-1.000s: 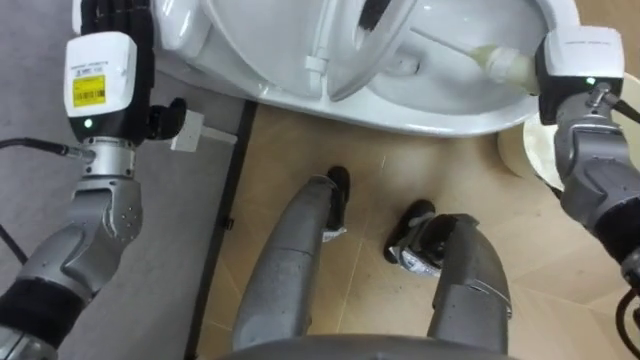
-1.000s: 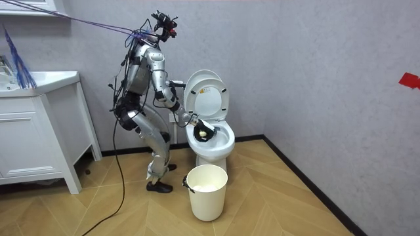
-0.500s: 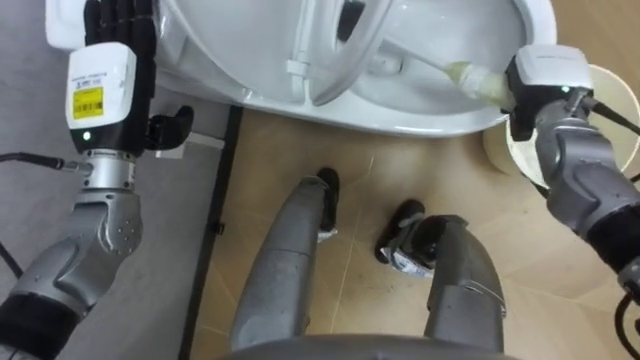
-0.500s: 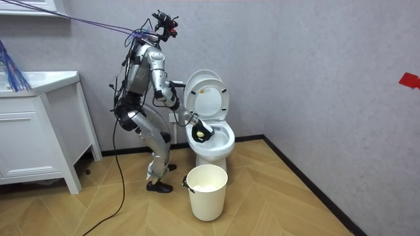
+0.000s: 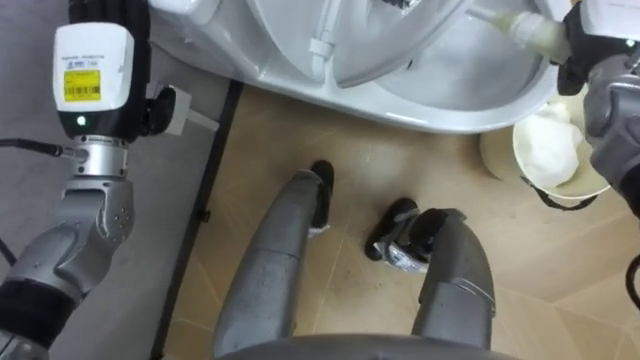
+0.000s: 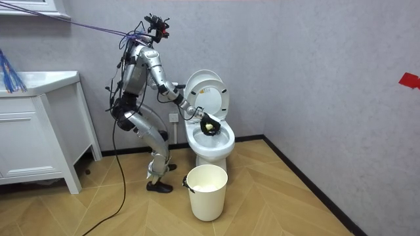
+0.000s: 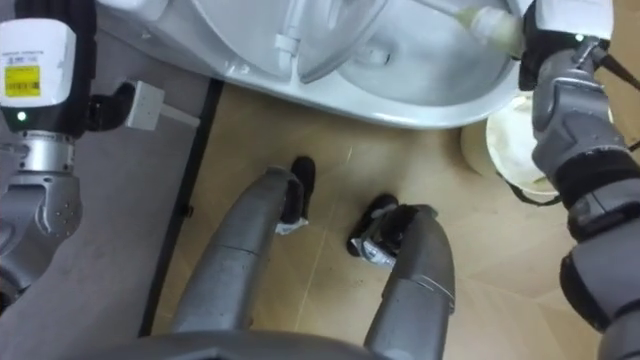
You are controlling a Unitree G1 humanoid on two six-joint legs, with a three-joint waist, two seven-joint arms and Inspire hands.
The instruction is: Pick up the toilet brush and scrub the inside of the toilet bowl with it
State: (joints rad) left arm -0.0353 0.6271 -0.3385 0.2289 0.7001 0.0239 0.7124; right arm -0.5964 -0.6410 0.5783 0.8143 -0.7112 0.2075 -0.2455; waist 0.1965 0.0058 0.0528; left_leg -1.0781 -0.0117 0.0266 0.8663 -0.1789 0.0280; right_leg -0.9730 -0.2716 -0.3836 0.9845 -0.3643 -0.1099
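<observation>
I stand bent forward beside a white toilet (image 5: 450,108) with its seat and lid (image 6: 207,98) raised. My right hand (image 7: 532,52) is at the bowl's right rim, shut on the pale cream handle of the toilet brush (image 5: 528,28). The handle slants down into the bowl and the brush head is hidden. In the room view, that hand (image 6: 209,126) hangs over the bowl's middle. My left hand (image 5: 150,108) is raised at the upper left beside the toilet, holding nothing, its straight fingers pointing up past the frame's edge.
A round waste bin (image 5: 517,150) with crumpled white waste inside stands on the wooden floor right of the bowl, close to my right foot. A small white wall box (image 5: 172,108) sits by my left hand. A white vanity cabinet (image 6: 39,124) stands at the room view's left.
My right arm has reached further over the bowl, carrying the brush up and toward the room view's right. The eye views have shifted with my head.
</observation>
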